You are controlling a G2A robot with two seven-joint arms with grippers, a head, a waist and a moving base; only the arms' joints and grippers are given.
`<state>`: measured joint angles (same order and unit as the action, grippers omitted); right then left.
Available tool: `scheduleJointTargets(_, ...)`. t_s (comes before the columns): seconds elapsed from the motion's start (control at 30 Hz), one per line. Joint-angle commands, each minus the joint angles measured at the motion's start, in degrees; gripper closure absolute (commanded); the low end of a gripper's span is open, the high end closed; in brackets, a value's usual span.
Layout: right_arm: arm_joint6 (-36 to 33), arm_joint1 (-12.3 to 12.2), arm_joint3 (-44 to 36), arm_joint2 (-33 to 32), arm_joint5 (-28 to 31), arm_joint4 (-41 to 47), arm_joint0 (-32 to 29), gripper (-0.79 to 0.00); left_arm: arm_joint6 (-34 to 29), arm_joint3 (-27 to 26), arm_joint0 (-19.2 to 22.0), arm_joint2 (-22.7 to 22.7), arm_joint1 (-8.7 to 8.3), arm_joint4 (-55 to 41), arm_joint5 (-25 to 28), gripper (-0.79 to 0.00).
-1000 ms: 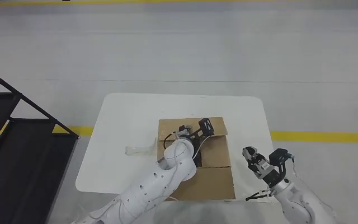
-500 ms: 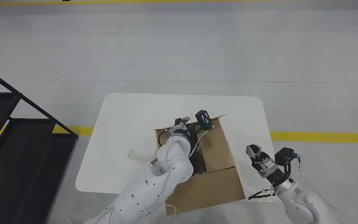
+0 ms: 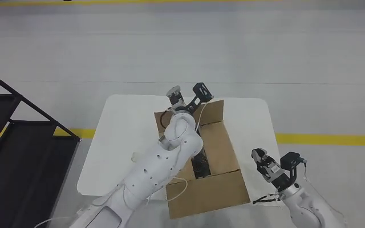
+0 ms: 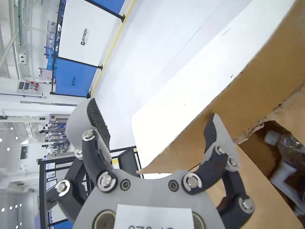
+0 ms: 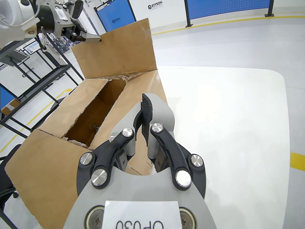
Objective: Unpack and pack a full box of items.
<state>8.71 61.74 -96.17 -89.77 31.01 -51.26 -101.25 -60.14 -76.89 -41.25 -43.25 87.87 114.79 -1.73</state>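
Observation:
A brown cardboard box (image 3: 219,149) stands on the white table (image 3: 125,125), turned a little askew. Its far flap (image 3: 210,112) stands upright (image 5: 119,53); the side flaps lie part open over a dark slot. Inside lies a clear plastic bottle (image 4: 283,141). My left gripper (image 3: 178,97) is open at the flap's top corner (image 5: 83,24), one fingertip (image 4: 214,129) against the flap's inner face, the other finger (image 4: 97,120) outside it. My right gripper (image 5: 146,110) is shut on nothing, low beside the box's near right corner (image 3: 263,161).
A black metal rack (image 3: 28,154) stands off the table's left side. A clear plastic scrap (image 3: 137,154) lies on the table left of the box. Bare tabletop (image 5: 226,120) stretches right of the box; a yellow floor line (image 3: 319,138) runs behind.
The left gripper swung up and away from me, raising the far flap from flat to upright. The box turned and slid slightly. The right arm hardly moved.

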Motion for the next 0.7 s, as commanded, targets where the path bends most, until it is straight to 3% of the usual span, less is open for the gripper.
scheduleJointTargets(0.0, 0.04, 0.03, 0.22, -0.17, -0.25, -0.02, -0.11, 0.0, -1.3, 3.43, 1.36, 0.61, 0.88, -0.32, -0.55, -0.785)
scheduleJointTargets(0.23, 0.03, 0.25, 1.2, -0.17, -1.58, 0.3, -0.09, 0.0, -2.95, 12.08, 4.6, 1.86, 3.47, -0.54, -3.63, -0.785)
scheduleJointTargets(0.67, -0.08, 0.94, 5.78, 2.51, -4.11, -0.53, 2.37, 0.0, -2.62, 25.2, 7.63, 3.83, 7.29, 0.43, -4.59, -0.785)
